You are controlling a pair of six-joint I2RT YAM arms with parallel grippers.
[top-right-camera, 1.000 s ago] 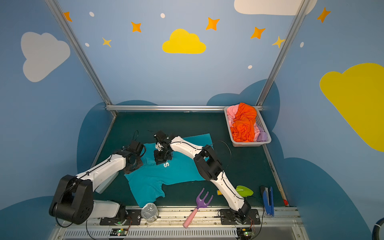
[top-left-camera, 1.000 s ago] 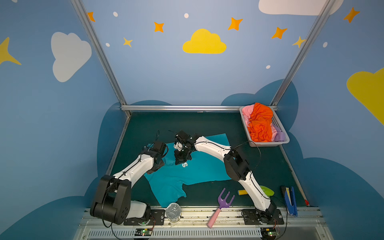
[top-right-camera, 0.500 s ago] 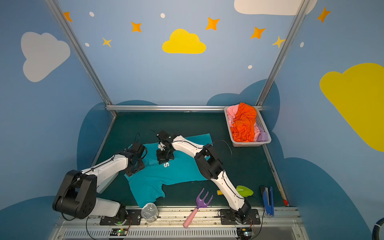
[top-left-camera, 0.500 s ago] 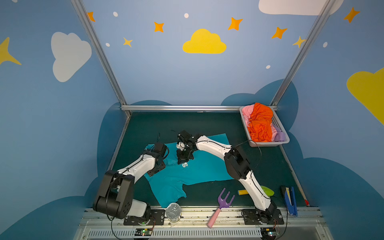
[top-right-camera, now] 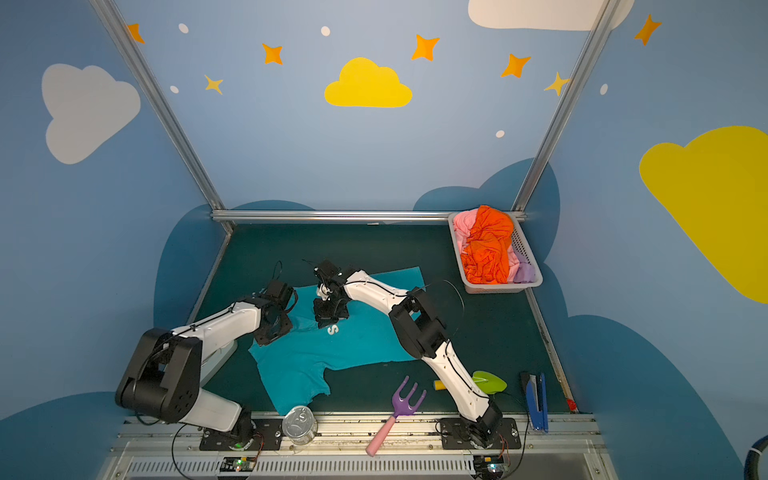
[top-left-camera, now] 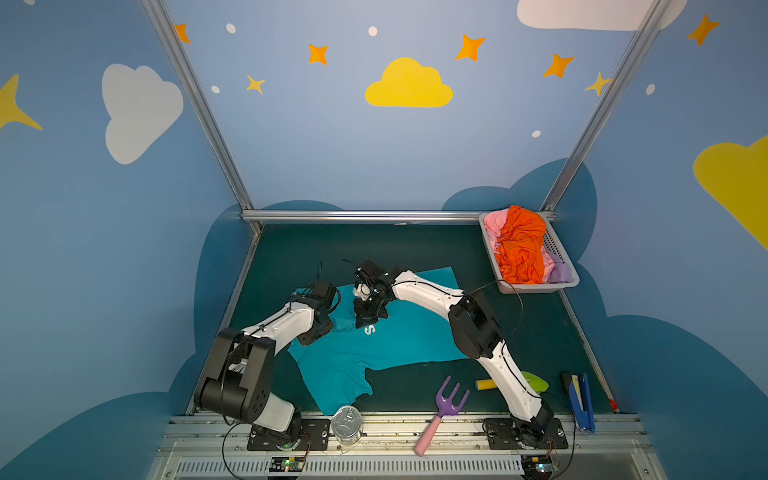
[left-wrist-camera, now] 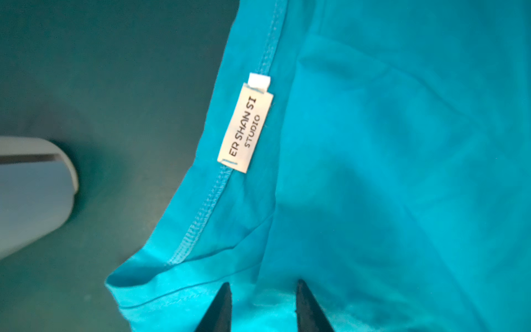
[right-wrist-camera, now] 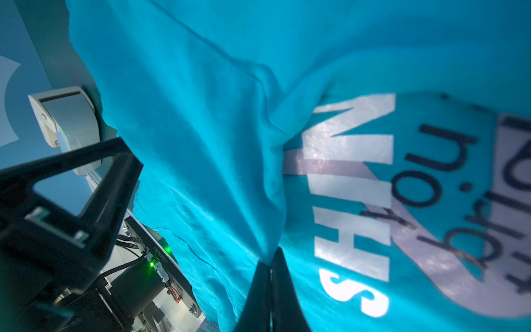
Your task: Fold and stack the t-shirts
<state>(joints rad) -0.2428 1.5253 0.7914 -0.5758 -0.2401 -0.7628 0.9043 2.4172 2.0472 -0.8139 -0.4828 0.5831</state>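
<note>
Our right gripper (right-wrist-camera: 270,290) stays clamped on a ridge of the teal shirt (top-left-camera: 399,345), just beside its print. Our left gripper (left-wrist-camera: 264,309) has dropped onto the stitched edge below the label (left-wrist-camera: 245,126), tips slightly apart. We cannot tell if it grips. Folding is barely begun, and the other shirts (top-left-camera: 519,249) lie in the basket (top-left-camera: 536,289), well beyond the right gripper.

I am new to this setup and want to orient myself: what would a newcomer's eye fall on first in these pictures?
The teal t-shirt lies spread on the green table; the right pincer is shut on a raised fold beside its white print. At the far right corner, an orange t-shirt heaps out of a white basket.
</note>
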